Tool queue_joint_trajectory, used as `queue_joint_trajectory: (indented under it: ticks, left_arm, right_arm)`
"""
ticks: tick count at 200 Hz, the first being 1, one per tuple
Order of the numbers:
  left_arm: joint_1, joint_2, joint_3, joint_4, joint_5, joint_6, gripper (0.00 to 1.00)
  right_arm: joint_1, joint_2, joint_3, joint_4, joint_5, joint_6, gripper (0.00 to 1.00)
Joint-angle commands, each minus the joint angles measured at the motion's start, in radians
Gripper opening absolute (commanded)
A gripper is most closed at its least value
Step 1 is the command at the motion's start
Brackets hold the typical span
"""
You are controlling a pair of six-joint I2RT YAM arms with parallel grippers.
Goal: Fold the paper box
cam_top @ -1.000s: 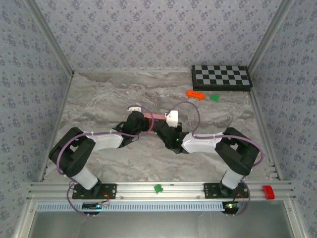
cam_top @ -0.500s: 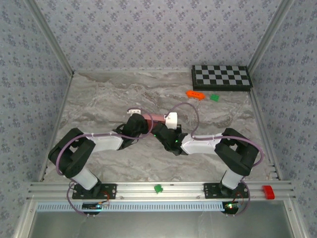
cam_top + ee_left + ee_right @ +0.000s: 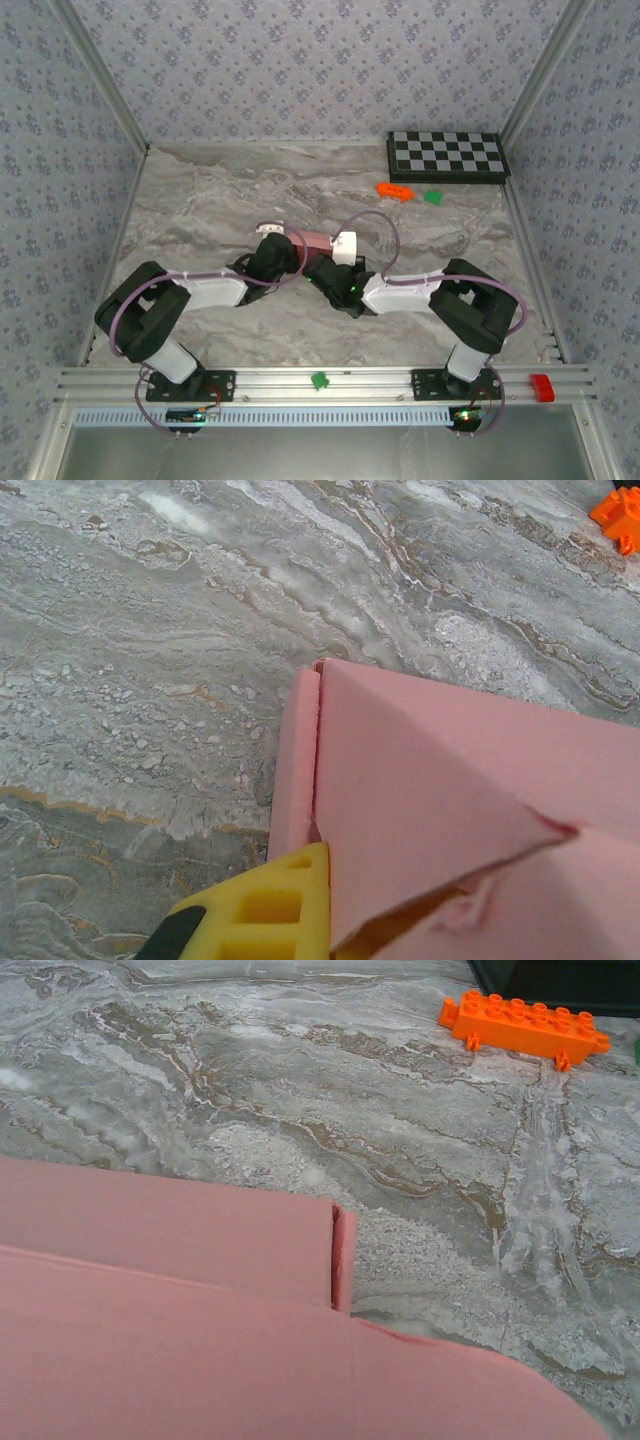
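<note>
Two white-and-black arms (image 3: 215, 289), looping purple cables (image 3: 378, 211), yellow hollow-celled tool finger (image 3: 312, 888)

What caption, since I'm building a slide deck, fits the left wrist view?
Left wrist close-up: a yellow fingertip beside the partly folded salmon-pink paper box on the marbled table.

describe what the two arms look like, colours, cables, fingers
The left arm and right arm both have rounded white link shells with black joints. A thin purple cable loops along each: the left cable by its wrist, the right cable near its wrist. The left wrist view shows a yellow plastic finger with square cut-outs and a black part.
</note>
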Motion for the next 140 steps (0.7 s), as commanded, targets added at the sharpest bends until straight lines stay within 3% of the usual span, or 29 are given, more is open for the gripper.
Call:
queue_joint_trajectory:
  ticks: [1,87,140]
  left_arm:
    - [-0.004,-0.032,-0.016,-0.039,-0.034,-0.006,0.12]
    - [-0.005,-0.17,-0.118,-0.008,-0.057,0.046,0.35]
    - [-0.004,-0.37,-0.173,-0.13,-0.085,0.103,0.36]
  right_arm:
    - [0.005,0.01,0.006,-0.097,0.018,0.039,0.02]
    - [0.004,0.0,0.019,-0.126,0.022,0.049,0.02]
    - [0.005,0.008,0.025,-0.127,0.022,0.054,0.02]
